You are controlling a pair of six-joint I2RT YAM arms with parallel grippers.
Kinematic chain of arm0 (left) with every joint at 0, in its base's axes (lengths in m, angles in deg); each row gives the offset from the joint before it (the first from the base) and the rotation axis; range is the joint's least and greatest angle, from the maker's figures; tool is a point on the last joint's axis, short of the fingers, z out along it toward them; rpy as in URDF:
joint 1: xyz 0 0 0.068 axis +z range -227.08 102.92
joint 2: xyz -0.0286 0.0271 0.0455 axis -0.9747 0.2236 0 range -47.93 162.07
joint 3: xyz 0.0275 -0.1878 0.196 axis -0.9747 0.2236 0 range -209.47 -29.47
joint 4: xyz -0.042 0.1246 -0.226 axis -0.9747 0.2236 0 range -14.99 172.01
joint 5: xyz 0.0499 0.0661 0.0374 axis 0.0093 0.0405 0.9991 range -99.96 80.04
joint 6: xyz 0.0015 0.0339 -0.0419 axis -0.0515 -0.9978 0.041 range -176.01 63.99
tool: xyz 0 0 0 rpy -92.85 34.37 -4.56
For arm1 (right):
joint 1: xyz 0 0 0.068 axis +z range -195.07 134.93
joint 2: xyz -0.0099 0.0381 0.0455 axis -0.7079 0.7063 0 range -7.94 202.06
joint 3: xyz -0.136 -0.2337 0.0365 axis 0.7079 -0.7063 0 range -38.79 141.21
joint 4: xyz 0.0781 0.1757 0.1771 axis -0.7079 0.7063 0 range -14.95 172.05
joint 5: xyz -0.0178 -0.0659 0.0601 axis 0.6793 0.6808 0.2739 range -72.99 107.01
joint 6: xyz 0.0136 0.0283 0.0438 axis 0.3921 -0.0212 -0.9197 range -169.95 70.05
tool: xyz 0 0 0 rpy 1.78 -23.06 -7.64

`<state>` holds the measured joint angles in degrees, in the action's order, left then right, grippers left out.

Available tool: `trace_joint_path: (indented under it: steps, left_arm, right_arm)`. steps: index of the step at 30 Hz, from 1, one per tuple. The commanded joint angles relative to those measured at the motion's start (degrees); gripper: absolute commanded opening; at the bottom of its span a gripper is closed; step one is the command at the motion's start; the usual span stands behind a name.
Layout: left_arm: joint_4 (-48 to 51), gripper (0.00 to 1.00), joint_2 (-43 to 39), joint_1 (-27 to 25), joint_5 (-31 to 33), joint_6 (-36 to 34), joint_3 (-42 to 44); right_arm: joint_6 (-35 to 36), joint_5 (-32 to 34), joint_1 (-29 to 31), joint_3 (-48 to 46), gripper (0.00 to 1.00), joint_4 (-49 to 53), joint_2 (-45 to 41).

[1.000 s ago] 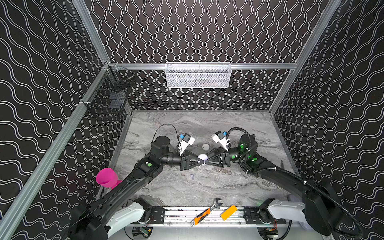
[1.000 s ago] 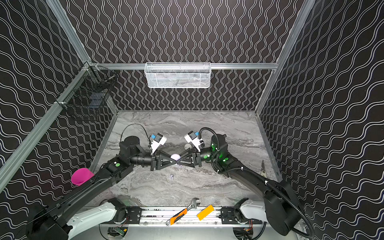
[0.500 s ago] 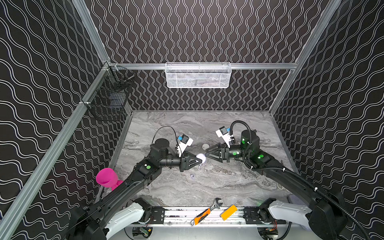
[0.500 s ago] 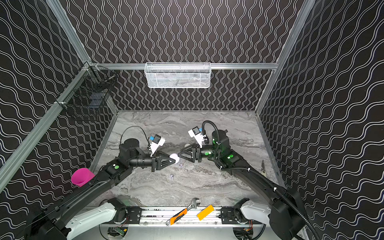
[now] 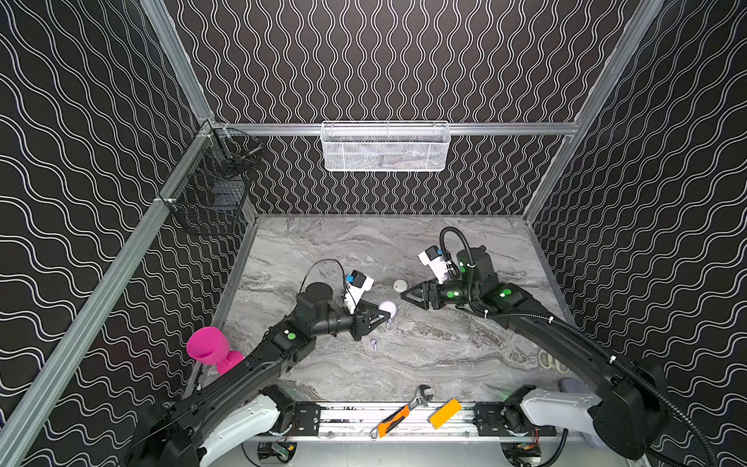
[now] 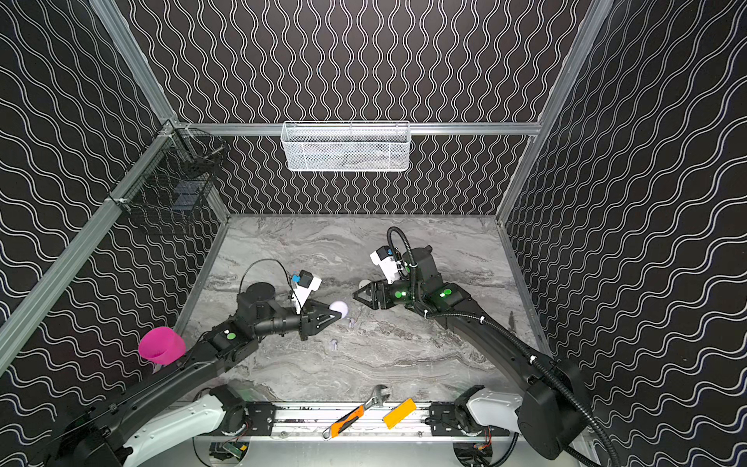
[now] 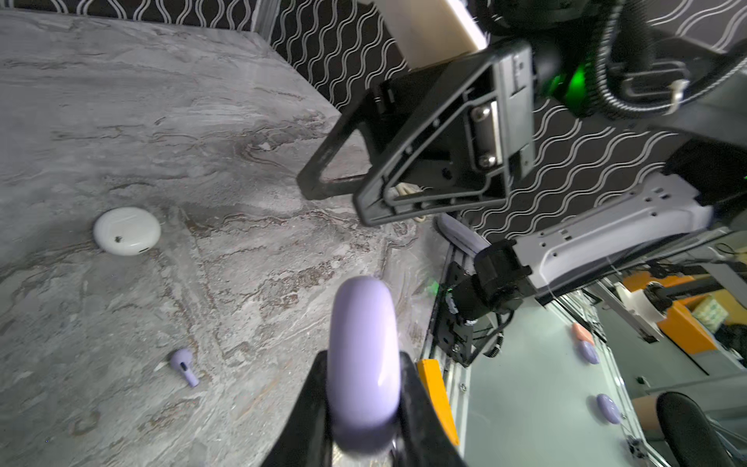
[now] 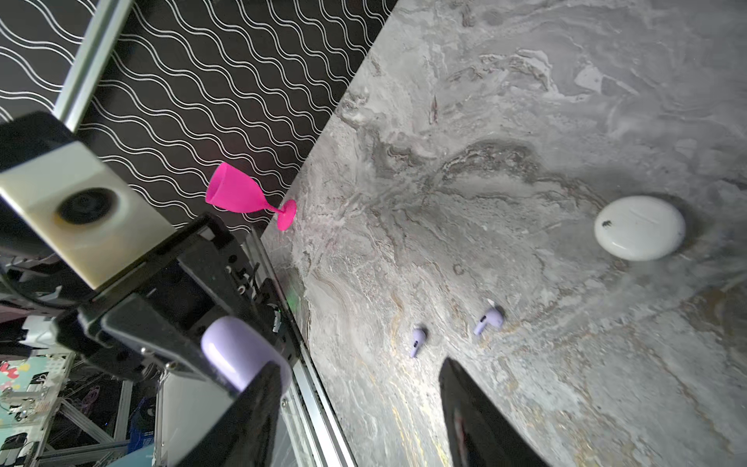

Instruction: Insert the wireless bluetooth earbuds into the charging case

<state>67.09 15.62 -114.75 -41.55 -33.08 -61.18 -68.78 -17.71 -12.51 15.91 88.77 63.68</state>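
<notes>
The right gripper point(image 5: 409, 298) has drawn back from the glossy lavender round charging case point(image 7: 361, 356), where it met the left gripper point(image 5: 382, 315) a second ago. One small lavender stemmed earbud point(image 8: 417, 341) and its twin point(image 8: 490, 319) lie loose, just apart, on the grey marbled counter point(image 8: 525, 101), near its middle and somewhat toward the front edge. Above them the left gripper pinches the lavender case by its broad faces, lifted clear, probably to present it to the other arm. Its lid looks closed, so opening likely comes first. The right jaws stand spread and empty near a white pebble-shaped case point(image 8: 639, 227). A pink plastic goblet point(image 8: 238, 196) stands at the left edge.
</notes>
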Motion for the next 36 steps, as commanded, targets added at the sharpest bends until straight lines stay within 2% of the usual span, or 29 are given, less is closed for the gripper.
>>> trace_joint_path:
  steps: [1,10,17,29,36]
  left_arm:
    - [-7.1,0.09,0.7,-0.8,5.7,-1.6,2.5]
    - [-8.8,0.07,-0.9,-1.4,12.5,-7.0,7.1]
    - [-13.5,0.07,-2.3,-1.7,14.0,-8.9,11.7]
    - [-14.3,0.07,-3.2,-2.2,17.1,-14.7,14.6]
    - [-14.6,0.07,-3.3,-2.3,18.0,-15.7,14.9]
  right_arm:
    - [1.3,3.3,0.1,1.2,0.64,3.5,-0.2]
    - [1.3,3.3,0.4,1.8,0.64,5.8,2.0]
    - [2.7,5.7,4.9,4.6,0.63,8.0,6.1]
    - [3.9,6.6,10.0,7.7,0.63,9.0,12.6]
    - [3.6,6.5,11.4,7.9,0.63,8.2,14.6]
